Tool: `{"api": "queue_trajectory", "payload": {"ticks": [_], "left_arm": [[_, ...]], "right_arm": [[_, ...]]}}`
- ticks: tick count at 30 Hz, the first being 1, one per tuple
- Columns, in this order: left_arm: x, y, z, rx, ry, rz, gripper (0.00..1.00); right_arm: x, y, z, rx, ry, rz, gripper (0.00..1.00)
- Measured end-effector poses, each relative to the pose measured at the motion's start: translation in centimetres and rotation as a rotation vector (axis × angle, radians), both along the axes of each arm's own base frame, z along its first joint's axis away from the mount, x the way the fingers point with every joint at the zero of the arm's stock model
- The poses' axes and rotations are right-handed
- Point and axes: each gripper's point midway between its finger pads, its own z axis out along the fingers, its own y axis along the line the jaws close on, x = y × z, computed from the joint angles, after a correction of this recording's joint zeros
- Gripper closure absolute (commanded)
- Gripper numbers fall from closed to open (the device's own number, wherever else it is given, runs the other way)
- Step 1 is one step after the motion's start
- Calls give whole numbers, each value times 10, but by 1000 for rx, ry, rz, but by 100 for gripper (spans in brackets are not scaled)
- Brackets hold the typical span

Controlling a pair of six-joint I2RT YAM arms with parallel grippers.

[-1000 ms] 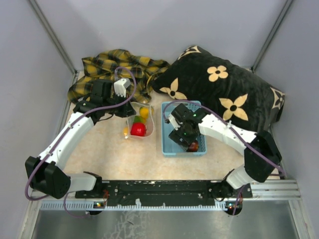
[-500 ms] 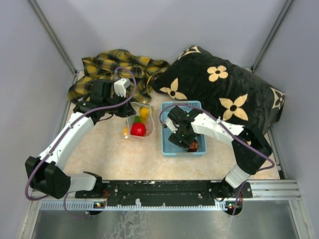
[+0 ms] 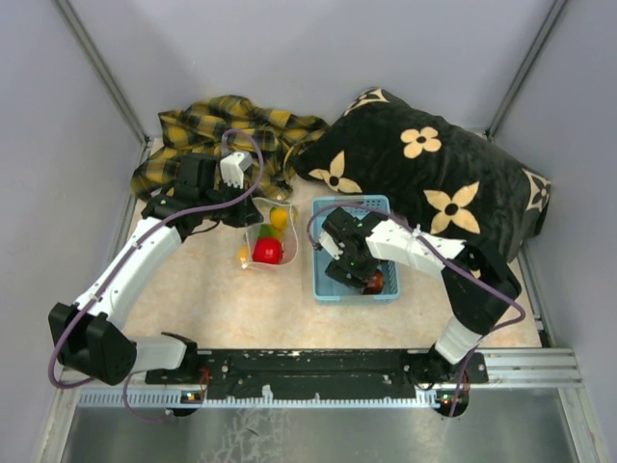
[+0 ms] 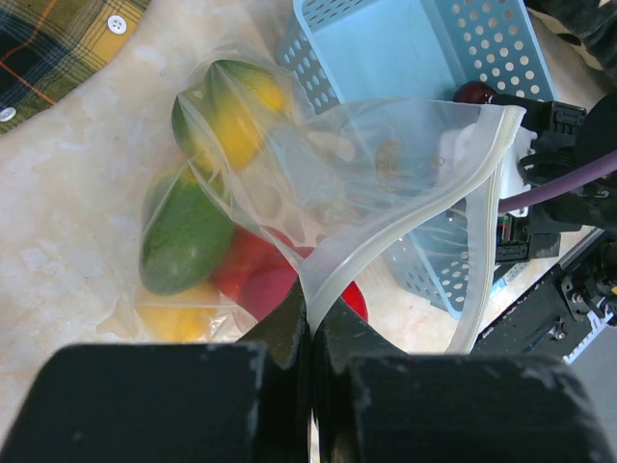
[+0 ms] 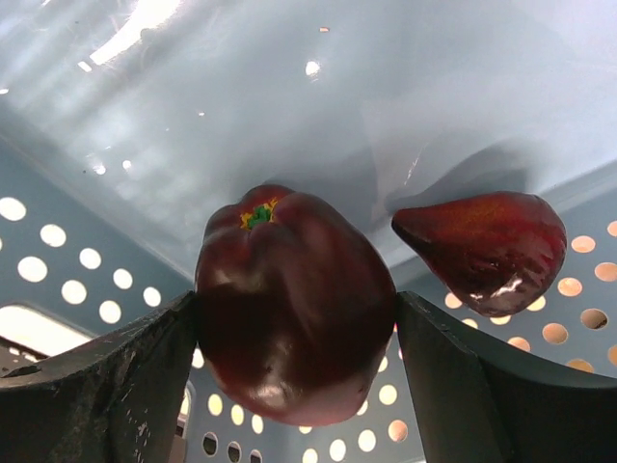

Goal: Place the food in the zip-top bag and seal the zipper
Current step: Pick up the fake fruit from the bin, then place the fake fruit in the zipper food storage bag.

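Maroon fruit (image 5: 294, 309) sits between the right jaws.

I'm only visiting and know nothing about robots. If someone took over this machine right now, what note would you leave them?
Left pincer: shut on the mouth edge of the zip-top bag, holding it open.
Right pincer: open, down in the blue basket, one finger on each side of a dark maroon fruit, which has not been lifted.
Done: green fruit, red fruit and yellow fruit are in the bag.
Left: move that maroon fruit and the second maroon piece beside it into the bag, then close the zipper.
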Motion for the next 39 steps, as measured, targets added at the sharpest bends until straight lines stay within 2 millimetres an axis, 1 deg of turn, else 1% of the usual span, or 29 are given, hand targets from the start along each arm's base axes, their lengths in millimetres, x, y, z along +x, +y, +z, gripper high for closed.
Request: {"api": "queue_trajectory", "payload": {"ticks": [4, 8, 12, 14, 16, 20, 24, 27, 29, 31, 35, 36, 39], "left_arm": [[0, 0, 0, 0, 0, 0, 100], [0, 0, 0, 0, 0, 0, 100], [0, 0, 0, 0, 0, 0, 100], [0, 0, 0, 0, 0, 0, 100], [0, 0, 0, 0, 0, 0, 100], [0, 0, 0, 0, 0, 0, 100], [0, 0, 0, 0, 0, 0, 100], [0, 0, 0, -1, 0, -1, 100], [0, 0, 0, -1, 0, -1, 100], [0, 0, 0, -1, 0, -1, 100], [0, 0, 0, -1, 0, -1, 100], [0, 0, 0, -1, 0, -1, 100], [0, 0, 0, -1, 0, -1, 100]], "right_arm": [[2, -3, -6, -28, 1, -2, 24], [3, -3, -6, -33, -3, -5, 30], [5, -1, -3, -12, -25, -9, 34], [7, 0, 3, 11, -49, -11, 36], [10, 3, 14, 46, -85, -17, 38], [17, 11, 45, 144, -182, -28, 40], [19, 17, 68, 198, -253, -34, 41], [20, 27, 84, 236, -305, -23, 42], [21, 37, 96, 276, -339, -8, 44], [22, 48, 114, 338, -385, 7, 46], [23, 73, 159, 495, -479, 42, 47], [23, 81, 173, 548, -508, 56, 47], [18, 104, 200, 671, -555, 107, 47]]}}
